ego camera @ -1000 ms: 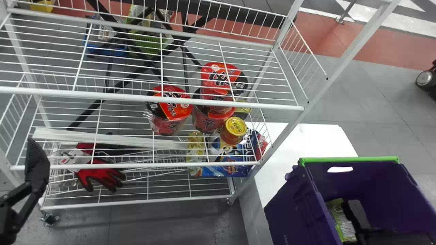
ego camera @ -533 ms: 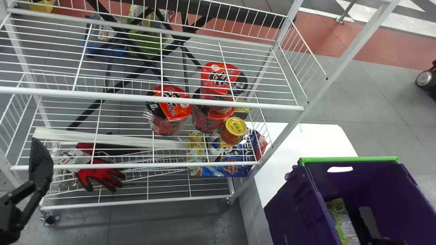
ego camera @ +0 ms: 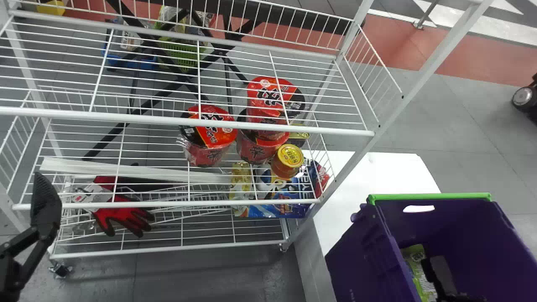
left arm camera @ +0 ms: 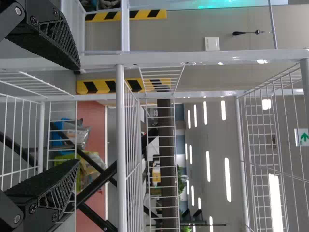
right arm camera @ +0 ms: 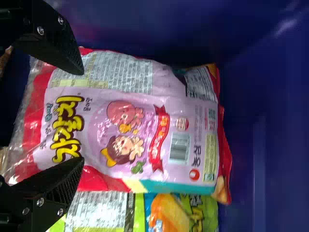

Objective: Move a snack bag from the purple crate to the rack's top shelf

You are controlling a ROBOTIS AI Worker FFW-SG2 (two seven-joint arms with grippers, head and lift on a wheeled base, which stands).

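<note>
Closing the right gripper (right arm camera: 83, 116), spread wide over the pink bag (right arm camera: 193, 125), could snag the green bag (right arm camera: 207, 217) alongside; a shallow pinch might slip.

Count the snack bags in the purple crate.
2 in sight: a pink plastic bag with red ends, and a green plastic bag partly beneath it. More may be hidden.

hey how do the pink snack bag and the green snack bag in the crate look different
The pink snack bag carries cartoon characters, the green snack bag an orange picture. The pink snack bag has red ends; the green snack bag has none showing. Both lie in the purple crate.
</note>
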